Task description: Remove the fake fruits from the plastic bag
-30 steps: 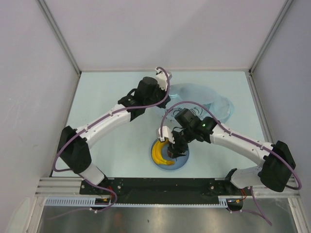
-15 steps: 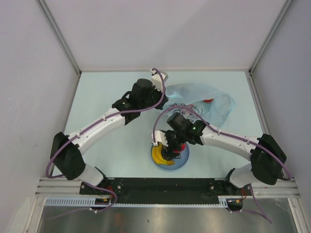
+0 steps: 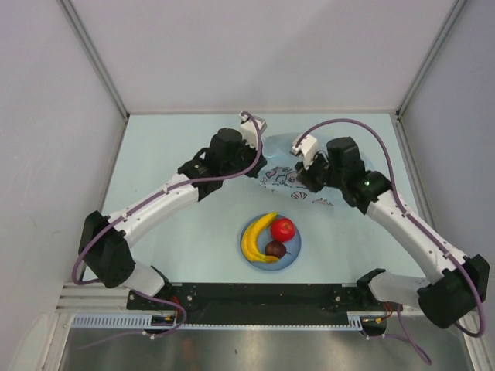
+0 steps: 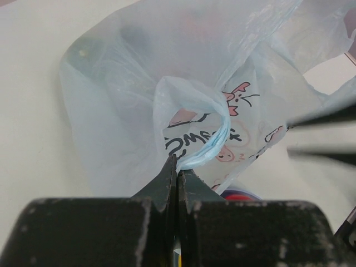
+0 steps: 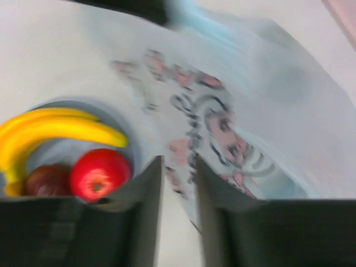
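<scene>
Pinching "Sweet"-printed plastic bag [image 4: 139, 72], left tool [image 4: 177, 168]

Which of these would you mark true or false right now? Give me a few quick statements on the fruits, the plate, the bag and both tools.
1. The banana lies on the blue plate. True.
2. The left tool is open and clear of the plastic bag. False: it is shut on a fold of the bag's edge.
3. The right tool holds the red fruit. False: its jaws are nearly closed and empty above the bag, and the red fruit sits on the plate.
4. Three fruits are on the plate. True: the banana, the red fruit and a dark fruit.
</scene>
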### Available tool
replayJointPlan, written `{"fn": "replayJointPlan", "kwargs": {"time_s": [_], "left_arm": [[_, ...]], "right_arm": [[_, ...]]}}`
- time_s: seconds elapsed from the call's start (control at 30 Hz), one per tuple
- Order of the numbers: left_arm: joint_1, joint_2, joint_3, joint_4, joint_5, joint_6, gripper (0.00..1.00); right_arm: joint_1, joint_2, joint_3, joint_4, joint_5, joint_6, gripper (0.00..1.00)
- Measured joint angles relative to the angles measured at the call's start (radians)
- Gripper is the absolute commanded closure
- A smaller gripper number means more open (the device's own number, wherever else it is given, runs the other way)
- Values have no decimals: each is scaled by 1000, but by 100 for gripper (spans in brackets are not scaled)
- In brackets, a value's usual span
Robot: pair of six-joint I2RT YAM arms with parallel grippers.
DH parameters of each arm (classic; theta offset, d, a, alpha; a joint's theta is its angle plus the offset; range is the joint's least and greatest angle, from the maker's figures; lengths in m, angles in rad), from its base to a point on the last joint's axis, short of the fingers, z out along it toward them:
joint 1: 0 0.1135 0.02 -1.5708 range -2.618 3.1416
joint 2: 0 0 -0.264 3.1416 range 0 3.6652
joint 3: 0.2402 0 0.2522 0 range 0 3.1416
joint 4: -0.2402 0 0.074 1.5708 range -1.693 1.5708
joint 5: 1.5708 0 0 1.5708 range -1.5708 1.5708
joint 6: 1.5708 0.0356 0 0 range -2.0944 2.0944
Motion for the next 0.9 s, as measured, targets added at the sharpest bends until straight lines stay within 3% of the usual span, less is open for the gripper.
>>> {"fn": "replayJointPlan", "kwargs": {"time_s": [0.1, 0.37, 0.4, 0.5, 0.6, 0.77, 0.9], "left_arm": [[0, -6, 0, -1, 0, 0, 100], [0, -10, 16, -13, 11, 2, 100], [0, -7, 27, -16, 11, 2, 100], [0, 7, 67, -16, 11, 10, 100], [0, 22, 98, -16, 11, 16, 100], [0, 58, 126, -19, 18, 27, 100], [0, 100, 148, -34, 24, 27, 100]], "right_arm": [[-147, 49, 1, 22, 15, 55, 100], [-209, 321, 0, 95, 118, 17, 98], [-217, 348, 0, 117, 143, 18, 82], [-261, 415, 0, 209, 237, 20, 54], [-306, 469, 8, 290, 307, 18, 39], [-367, 565, 60, 362, 365, 0, 28], [-380, 669, 124, 418, 398, -5, 10]]}}
